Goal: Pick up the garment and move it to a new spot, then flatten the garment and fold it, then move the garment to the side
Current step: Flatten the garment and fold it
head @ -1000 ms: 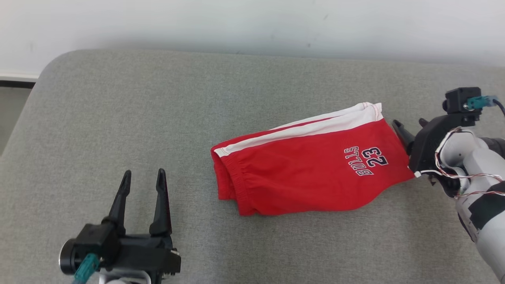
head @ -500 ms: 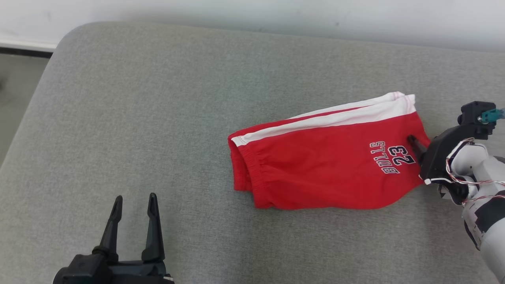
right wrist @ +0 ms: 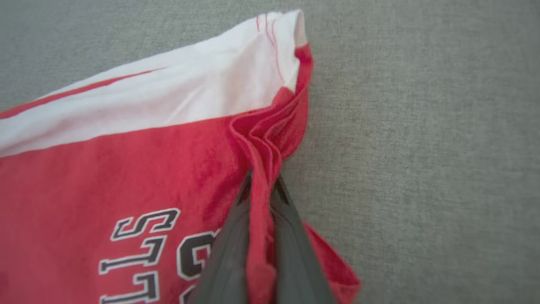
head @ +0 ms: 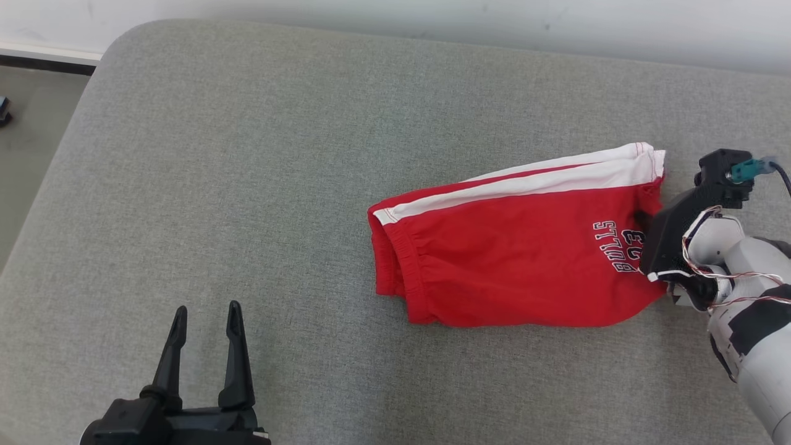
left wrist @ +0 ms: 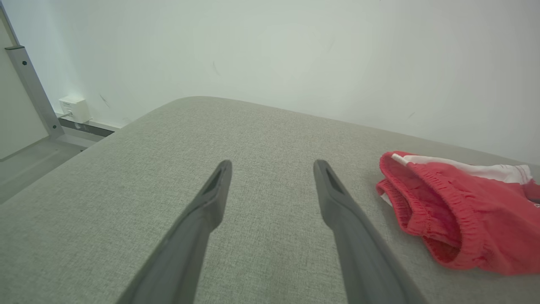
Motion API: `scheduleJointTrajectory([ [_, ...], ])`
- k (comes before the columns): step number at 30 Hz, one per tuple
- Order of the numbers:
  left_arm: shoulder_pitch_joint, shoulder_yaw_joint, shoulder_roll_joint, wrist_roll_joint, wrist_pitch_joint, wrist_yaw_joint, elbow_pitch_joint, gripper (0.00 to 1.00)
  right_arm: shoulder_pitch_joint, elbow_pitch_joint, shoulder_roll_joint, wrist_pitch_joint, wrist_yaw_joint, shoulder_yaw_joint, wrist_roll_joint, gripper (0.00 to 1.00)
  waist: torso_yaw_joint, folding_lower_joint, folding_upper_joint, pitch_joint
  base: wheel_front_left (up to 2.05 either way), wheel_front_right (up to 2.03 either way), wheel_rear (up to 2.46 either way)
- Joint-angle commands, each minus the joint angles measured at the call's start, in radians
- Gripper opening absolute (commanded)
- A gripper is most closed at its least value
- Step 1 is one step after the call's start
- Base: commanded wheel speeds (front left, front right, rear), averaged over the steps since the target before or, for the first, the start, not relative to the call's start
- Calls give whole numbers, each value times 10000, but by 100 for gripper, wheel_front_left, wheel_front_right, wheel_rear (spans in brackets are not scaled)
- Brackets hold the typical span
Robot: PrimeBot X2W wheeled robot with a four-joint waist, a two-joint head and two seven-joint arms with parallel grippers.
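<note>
Closing on the hem was the change: a second before, the right gripper [right wrist: 261,182] had stood with jaws apart just off the 3 o'clock end of the folded red basketball shorts with a white side stripe [head: 513,259]; now those jaws pinched a gathered ridge of that hem. The shorts lay toward 3 o'clock of the head view, already folded, so the move aside looked ready to begin. The left gripper [head: 207,307], jaws spread and empty, hung at 7 o'clock. The grey woven surface [head: 247,185] met a plain white wall [left wrist: 295,50] at 12 o'clock, a white socket [left wrist: 74,107] low on it.
</note>
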Motion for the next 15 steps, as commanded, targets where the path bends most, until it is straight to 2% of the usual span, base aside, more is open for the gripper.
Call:
scheduleJointTrajectory([
  [1, 11, -32, -14, 17, -30, 16, 20, 100, 598, 318, 238, 206, 74, 235, -40, 0, -32, 1, 2, -12, 0, 0, 0],
  [15, 188, -144, -9, -80, -30, 84, 208, 100, 276, 394, -687, -954, 28, 402, -982, 0, -583, 1, 2, -752, 0, 0, 0],
])
